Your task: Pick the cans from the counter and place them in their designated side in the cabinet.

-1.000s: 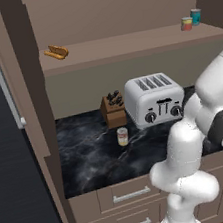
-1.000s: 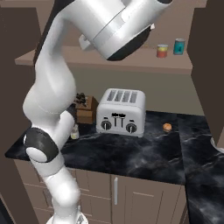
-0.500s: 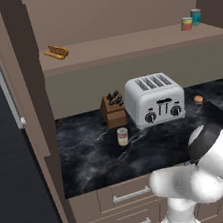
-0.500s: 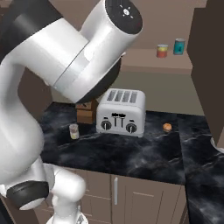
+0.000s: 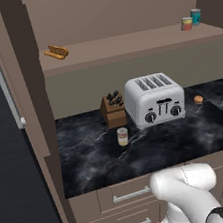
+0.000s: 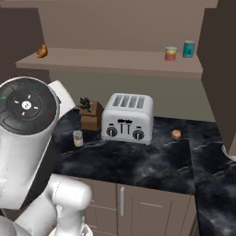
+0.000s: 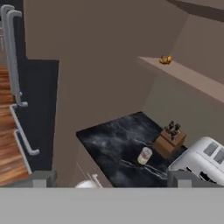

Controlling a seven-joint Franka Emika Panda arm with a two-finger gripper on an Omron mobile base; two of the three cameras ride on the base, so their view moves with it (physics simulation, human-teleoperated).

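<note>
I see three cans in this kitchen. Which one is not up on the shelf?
The cream can with the red band: it stands on the black counter before the knife block. The red-orange can and teal can are shelved.

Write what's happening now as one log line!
jaws: open, holding nothing | cream can: on counter by knife block | red-orange can: on cabinet shelf

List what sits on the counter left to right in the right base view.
Cream can → knife block → toaster → small orange item.
</note>
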